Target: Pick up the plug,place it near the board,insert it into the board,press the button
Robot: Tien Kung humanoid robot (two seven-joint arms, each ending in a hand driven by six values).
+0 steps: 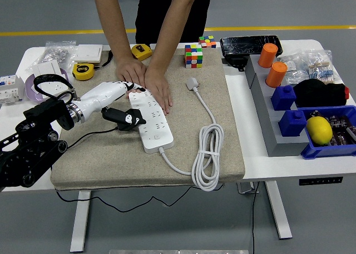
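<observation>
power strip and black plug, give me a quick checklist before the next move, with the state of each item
1. Plug in left hand: no, black plug at the hand, against the strip's left edge.
2. Strip held steady: ok, person's hands press its far end.
3. Prongs lined up with a socket: cannot tell.
4. Button reachable: ok, uncovered at the near end.
5. White cord clear of the hand: ok, it lies right of the strip.

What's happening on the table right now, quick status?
Left hand open near black plug, at the power strip. Person's hands pinning the strip's far end. Right hand unseen.
</observation>
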